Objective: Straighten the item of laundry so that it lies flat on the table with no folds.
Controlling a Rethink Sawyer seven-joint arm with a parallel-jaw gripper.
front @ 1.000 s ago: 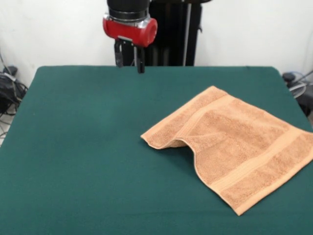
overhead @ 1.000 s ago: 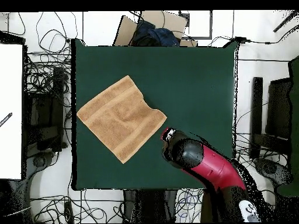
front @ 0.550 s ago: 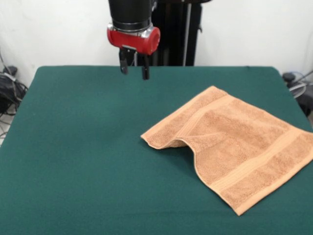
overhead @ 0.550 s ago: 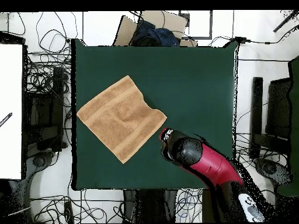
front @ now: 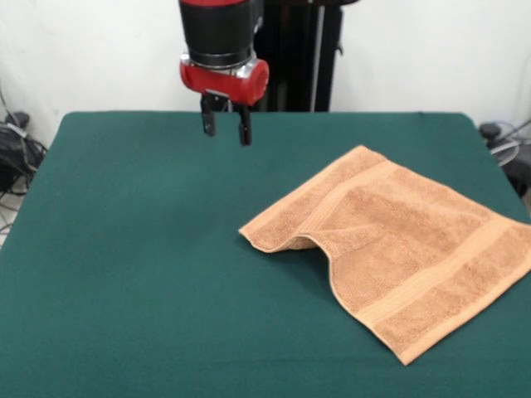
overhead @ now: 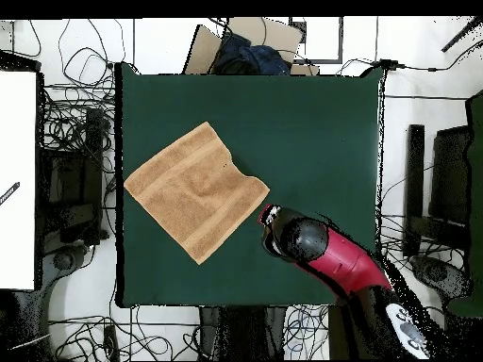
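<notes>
The item of laundry (front: 398,249), a peach-orange towel, lies on the right half of the green table (front: 141,274) in the front view. Its near-left edge is buckled up in a wave, and a small hump rises at its left tip. In the overhead view the towel (overhead: 196,191) lies left of centre. My gripper (front: 224,131) hangs above the table near its far edge, left of the towel and apart from it. Its two black fingers (front: 246,133) stand open with nothing between them. From overhead, the red arm (overhead: 325,256) covers the gripper.
Cables and dark gear lie off both side edges of the table (overhead: 311,132). A cardboard box (overhead: 247,42) with dark cloth sits past one end. A white surface (overhead: 19,179) stands to the left in the overhead view.
My gripper has come down a little toward the table and shifted slightly right in the front view. The towel has not moved.
</notes>
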